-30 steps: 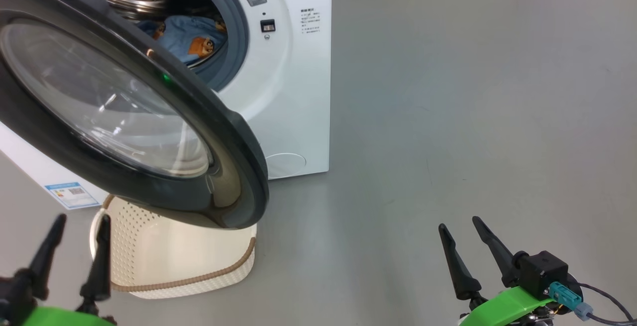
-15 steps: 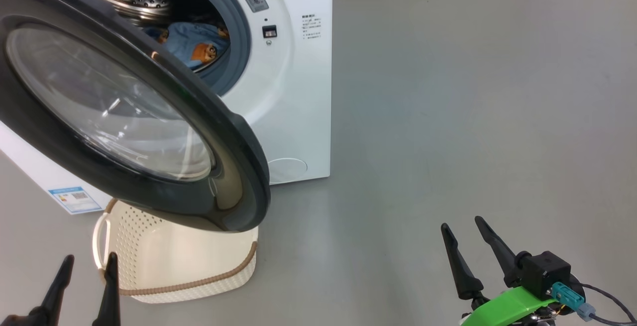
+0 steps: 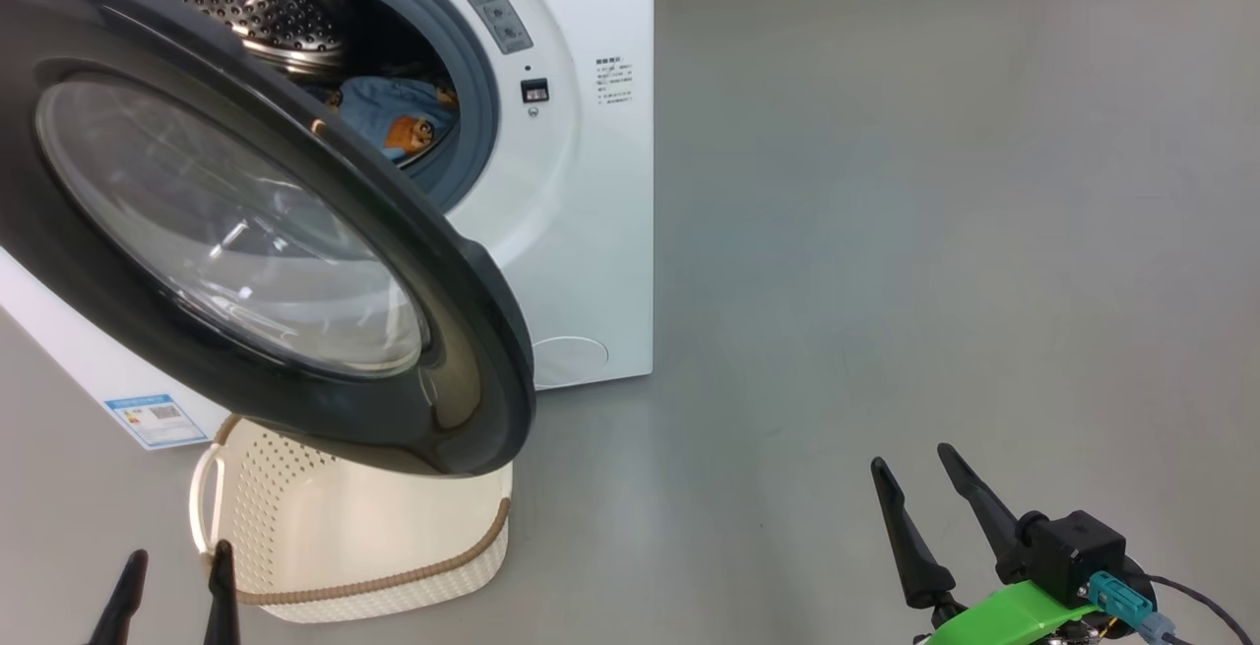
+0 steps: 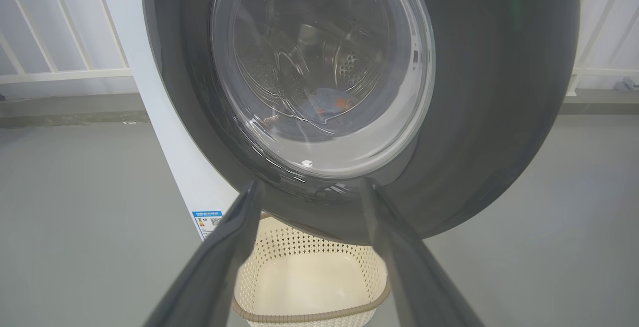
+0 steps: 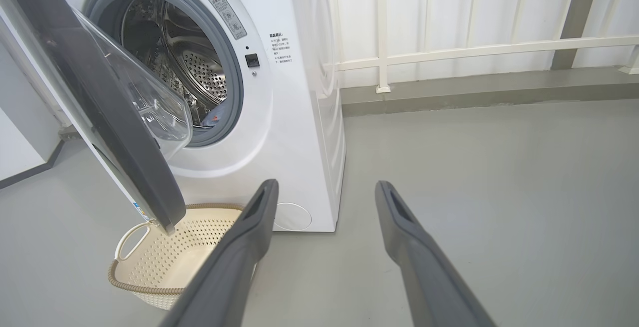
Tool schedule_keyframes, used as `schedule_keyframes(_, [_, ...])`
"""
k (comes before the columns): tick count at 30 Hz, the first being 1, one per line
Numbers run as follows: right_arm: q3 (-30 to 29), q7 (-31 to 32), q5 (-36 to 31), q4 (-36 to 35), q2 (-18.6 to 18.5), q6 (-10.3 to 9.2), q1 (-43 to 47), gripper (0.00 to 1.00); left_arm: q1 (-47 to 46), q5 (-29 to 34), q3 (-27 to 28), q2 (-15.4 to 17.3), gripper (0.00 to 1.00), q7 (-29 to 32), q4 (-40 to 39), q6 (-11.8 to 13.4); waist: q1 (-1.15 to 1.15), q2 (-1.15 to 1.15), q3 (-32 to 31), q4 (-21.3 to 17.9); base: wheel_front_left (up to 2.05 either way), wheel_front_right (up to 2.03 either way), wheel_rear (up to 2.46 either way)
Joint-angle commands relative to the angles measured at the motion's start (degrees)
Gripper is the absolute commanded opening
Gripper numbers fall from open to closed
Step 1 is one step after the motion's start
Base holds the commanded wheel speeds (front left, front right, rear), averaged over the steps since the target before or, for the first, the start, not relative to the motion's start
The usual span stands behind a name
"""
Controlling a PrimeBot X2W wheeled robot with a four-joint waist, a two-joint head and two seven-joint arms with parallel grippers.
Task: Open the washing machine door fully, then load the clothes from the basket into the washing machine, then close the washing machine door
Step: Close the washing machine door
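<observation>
The washing machine (image 3: pixel 591 231) stands with its door (image 3: pixel 472 350) swung out, black rim and glass bowl toward me. The light-blue clothes (image 3: pixel 394 118) lie inside the steel drum, and they show through the glass (image 4: pixel 329 107) in the left wrist view. Beneath the door's lower edge sits the basket (image 3: pixel 394 537), and what shows of its inside (image 4: pixel 309 277) is bare. My left gripper (image 3: pixel 180 551) is open at the lower left, just in front of the basket, pointing at the door (image 4: pixel 499 117). My right gripper (image 3: pixel 911 458) hangs open over bare floor at the lower right, far from the machine (image 5: pixel 299 117).
Grey floor stretches to the right of the machine. A white railing (image 5: pixel 449 52) and a low kerb run along the back wall. The door overhangs the basket (image 5: pixel 164 267). A blue label (image 3: pixel 153 417) sits low on the machine's front.
The head camera has tilted up a little, so the whole picture has slid down. My left gripper has sunk toward the bottom edge by more than that shift. Both grippers stay open.
</observation>
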Motion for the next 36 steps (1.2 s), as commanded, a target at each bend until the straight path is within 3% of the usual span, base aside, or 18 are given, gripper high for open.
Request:
schedule_keyframes(1, [1.63,-0.69,-0.12,-1.28,-0.43,0.09,-0.28,1.00,-0.88,0.84,2.35,0.49,1.00,-0.37,-0.95,-0.37,0.00,0.00,-0.11,-0.03,0.00,0.00,0.00])
schedule_keyframes(36, [1.33,-0.69,-0.05,-1.37,-0.68,0.09,-0.36,1.00,-1.46,3.77,4.08,-2.86,1.00,-0.37,-0.25,-3.07,0.00,0.00,-0.27,0.55,0.00,0.00,0.00])
